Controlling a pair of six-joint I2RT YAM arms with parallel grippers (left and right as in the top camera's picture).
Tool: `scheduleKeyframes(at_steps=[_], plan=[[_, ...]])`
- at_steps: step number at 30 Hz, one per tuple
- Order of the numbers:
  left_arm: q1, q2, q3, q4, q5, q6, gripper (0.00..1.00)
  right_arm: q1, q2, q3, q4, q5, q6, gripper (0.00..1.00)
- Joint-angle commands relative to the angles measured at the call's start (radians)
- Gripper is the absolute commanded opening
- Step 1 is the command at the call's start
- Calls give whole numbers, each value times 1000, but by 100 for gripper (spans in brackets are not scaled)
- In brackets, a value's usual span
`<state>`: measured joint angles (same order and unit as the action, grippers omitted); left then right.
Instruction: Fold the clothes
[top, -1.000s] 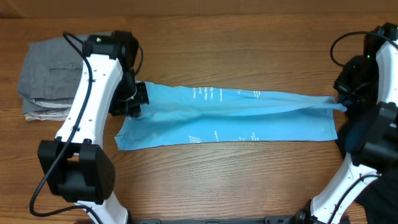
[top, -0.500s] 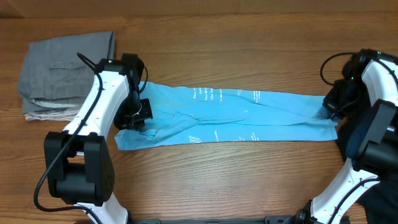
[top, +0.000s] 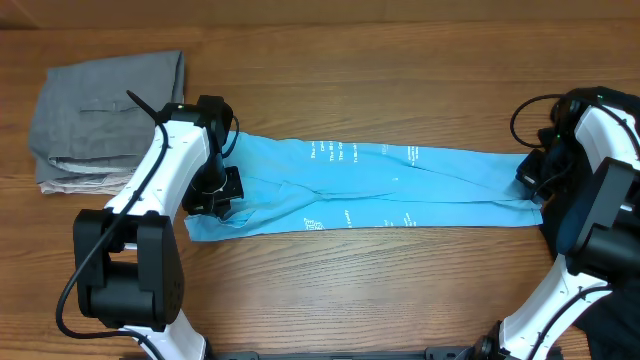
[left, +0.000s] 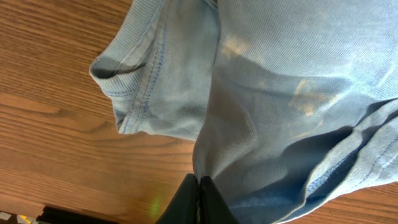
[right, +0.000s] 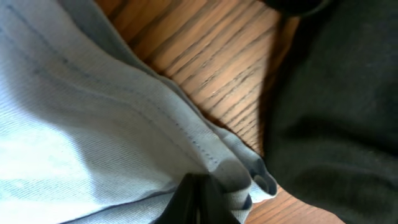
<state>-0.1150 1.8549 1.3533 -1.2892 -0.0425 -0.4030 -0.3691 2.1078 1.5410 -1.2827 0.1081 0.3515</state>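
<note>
The light blue T-shirt (top: 380, 185) lies as a long folded strip across the middle of the table, white lettering showing. My left gripper (top: 222, 192) is at its left end, shut on a pinch of the blue fabric (left: 267, 124), with the fingertips (left: 199, 183) pressed together. At the strip's right end my right gripper (top: 530, 178) is shut on the shirt's hemmed edge (right: 236, 162). The black garment (right: 336, 106) lies right beside that end in the right wrist view.
Folded grey trousers (top: 105, 110) lie at the back left on top of a beige garment (top: 65, 185). Bare wooden table (top: 380, 290) runs in front of and behind the shirt.
Both grippers have moved toward the table's front and lowered, carrying the shirt's far edge over. The strip now lies flatter.
</note>
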Motion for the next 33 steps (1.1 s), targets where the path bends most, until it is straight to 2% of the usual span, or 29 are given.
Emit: scheduleKeyframes(at_steps=[1,2,3,4,5,7,11,17,21,22,24,25,27,28,33], plan=[[6,-27,-5,-20,-14,-20,14,-20,-6,-7,3,25,24,4],[6,-27,-5,-26,-10,-19,37,-21,-6,-7,3,22,24,4],[6,-27,-4,-32,-10,-19,53,-23,-6,-6,3,20,24,15],[6,-27,-4,-34,-10,-18,65,-23,-6,-2,3,10,23,31],[6,-27,-3,-33,-11,-13,70,-24,-6,5,2,-9,22,46],[10,-27,15,-33,-30,-12,74,-24,-6,38,-8,-48,11,52],[21,-27,135,-68,-35,-12,75,-23,-6,184,-87,-82,2,64],[24,-27,329,-169,-17,-12,75,10,-6,456,-312,-259,-229,72],[32,-30,374,-126,99,-12,74,66,-10,501,-385,-377,-328,70],[32,-30,372,-93,142,-12,71,81,-10,498,-397,-372,-326,65],[25,-28,350,-19,207,-12,60,108,-10,470,-399,-361,-318,38],[18,-28,333,14,228,-12,54,119,-10,454,-399,-336,-290,28],[2,-27,284,68,235,-13,41,135,-10,404,-376,-256,-205,10],[-4,-27,255,87,232,-13,36,141,-10,377,-363,-214,-170,5],[-17,-27,86,135,161,-28,26,145,-10,172,-214,-155,-112,4]])
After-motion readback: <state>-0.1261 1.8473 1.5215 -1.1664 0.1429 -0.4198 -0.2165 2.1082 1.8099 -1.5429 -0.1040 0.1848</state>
